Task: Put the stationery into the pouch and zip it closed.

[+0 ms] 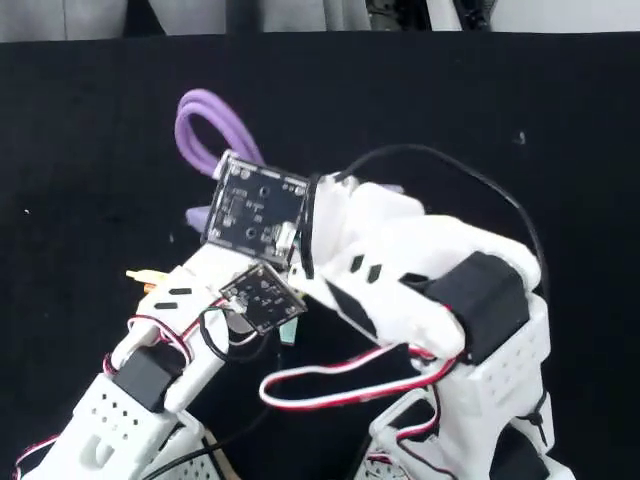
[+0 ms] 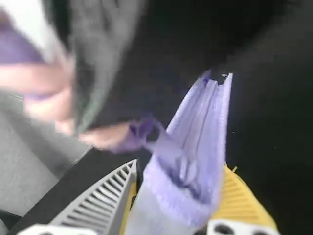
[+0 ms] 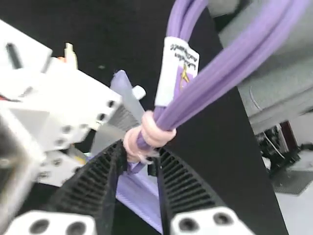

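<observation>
The lavender pouch [image 2: 198, 142] has its edge between the grey and yellow fingers of my left gripper [image 2: 183, 171], which is part open. A purple cord strap [image 3: 205, 63] with a white tag [image 3: 177, 68] runs from the pouch's zip pull. My right gripper [image 3: 142, 154] has its black fingers shut on the pink bead [image 3: 146, 134] at the strap's base. In the high view the strap [image 1: 205, 130] loops up behind both arms, and a sliver of the pouch [image 1: 197, 215] peeks out beneath them. A small yellow item [image 1: 140, 274] lies on the table beside the left arm.
A black cloth [image 1: 480, 110] covers the table. Both arms crowd the middle and near side, their wrist camera boards [image 1: 255, 205] stacked over the pouch. Cables [image 1: 340, 375] hang between the arms. The table's far edge meets a pale wall [image 1: 300, 15].
</observation>
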